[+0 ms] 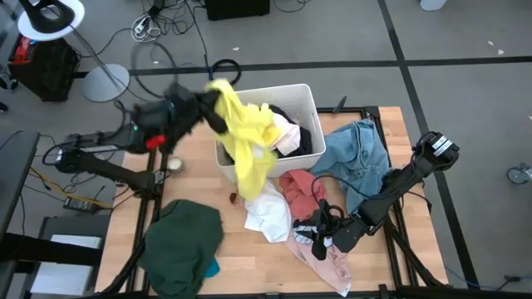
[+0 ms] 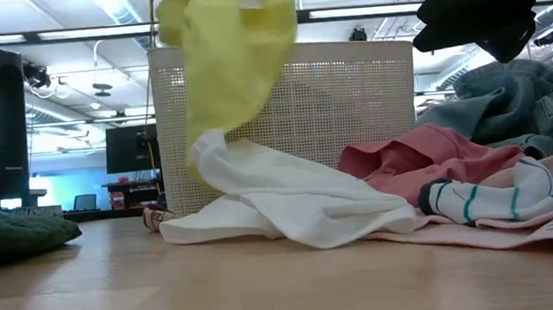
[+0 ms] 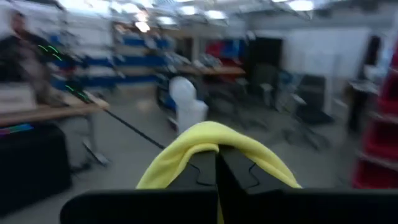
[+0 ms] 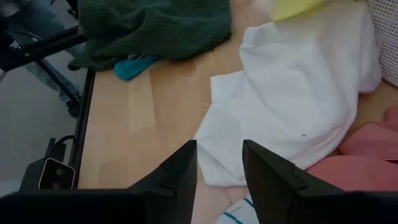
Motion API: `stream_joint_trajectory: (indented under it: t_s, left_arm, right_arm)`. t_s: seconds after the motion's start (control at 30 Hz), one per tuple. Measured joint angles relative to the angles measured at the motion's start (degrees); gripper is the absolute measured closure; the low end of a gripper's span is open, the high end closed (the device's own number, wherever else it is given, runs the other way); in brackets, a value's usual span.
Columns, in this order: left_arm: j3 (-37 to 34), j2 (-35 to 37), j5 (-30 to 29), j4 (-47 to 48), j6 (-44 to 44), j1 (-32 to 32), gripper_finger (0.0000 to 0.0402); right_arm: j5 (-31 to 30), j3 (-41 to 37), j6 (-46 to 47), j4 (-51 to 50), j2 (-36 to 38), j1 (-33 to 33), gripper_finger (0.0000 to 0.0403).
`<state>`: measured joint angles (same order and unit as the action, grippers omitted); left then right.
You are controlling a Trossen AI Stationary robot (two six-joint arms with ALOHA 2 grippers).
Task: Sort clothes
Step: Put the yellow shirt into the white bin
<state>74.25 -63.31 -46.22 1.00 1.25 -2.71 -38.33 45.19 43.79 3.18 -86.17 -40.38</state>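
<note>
My left gripper (image 1: pixel 209 106) is above the left wall of the white bin (image 1: pixel 309 101), shut on a yellow garment (image 1: pixel 247 141) that also shows in the low view (image 2: pixel 227 49). My right gripper (image 1: pixel 320 239) is open and empty, low over the pale pink garment (image 1: pixel 322 259) at the near right. A white garment (image 4: pixel 292 93) lies just ahead of its fingers. A dark green garment (image 1: pixel 183 241) lies at the near left, a salmon one (image 1: pixel 301 187) in front of the bin's near right corner, and light blue denim (image 1: pixel 359 158) right of the bin. Dark and white clothes (image 1: pixel 287 133) lie in the bin. My left gripper pinches a fold of the yellow garment (image 3: pixel 211 134) between its two shut fingers (image 3: pixel 202 174); the cloth drapes over the fingertips on both sides. The fingers come about level from the table's left. The garment hangs slack below them, across the bin's near left corner, its lower end (image 2: pixel 204 153) by the white garment.
A small round object (image 1: pixel 174 164) lies on the table left of the bin. A teal piece (image 4: pixel 134 65) pokes out from under the green garment. The bare wood (image 1: pixel 249 266) lies between the green garment and the pink pile.
</note>
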Motion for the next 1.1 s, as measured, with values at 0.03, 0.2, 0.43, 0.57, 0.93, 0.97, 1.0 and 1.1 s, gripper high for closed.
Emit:
stream_joint_trajectory:
  t_s: [0.03,0.2,0.43,0.57,0.93,0.97,1.0,1.1]
  left_arm:
    - [1.0,0.0,0.5,-1.2,1.0,-1.7,0.0401]
    - [4.0,0.0,2.5,-11.8,4.9,-8.2,0.0401]
    - [5.1,-1.7,14.1,-8.6,3.7,-12.5,0.0401]
    - [5.1,-4.9,23.0,7.3,-3.5,-12.4,0.0401]
    - [5.0,-18.5,48.4,30.6,-15.0,-12.8,0.0401]
    - [5.0,-19.3,44.2,32.9,-15.0,-13.0,0.0401]
    - [5.0,-20.0,40.1,34.8,-15.0,-13.4,0.0401]
    - [5.0,-22.0,31.2,37.3,-13.7,-14.5,0.0401]
  right_arm:
    - [0.0,0.0,0.0,-0.1,0.0,0.0,0.0274]
    - [0.0,0.0,-0.3,-0.2,0.0,0.0,0.0275]
    - [0.0,0.0,-1.4,-0.8,0.0,0.0,0.0275]
    - [-0.5,0.0,-3.2,-0.9,0.0,0.0,0.0275]
    - [0.6,0.0,-3.5,-1.2,0.0,0.6,0.0279]
    - [0.7,0.0,-3.4,-1.2,0.0,0.6,0.0279]
    - [0.7,0.0,-3.4,-1.3,0.0,0.6,0.0279]
    - [0.9,0.0,-3.3,-1.3,0.0,0.6,0.0279]
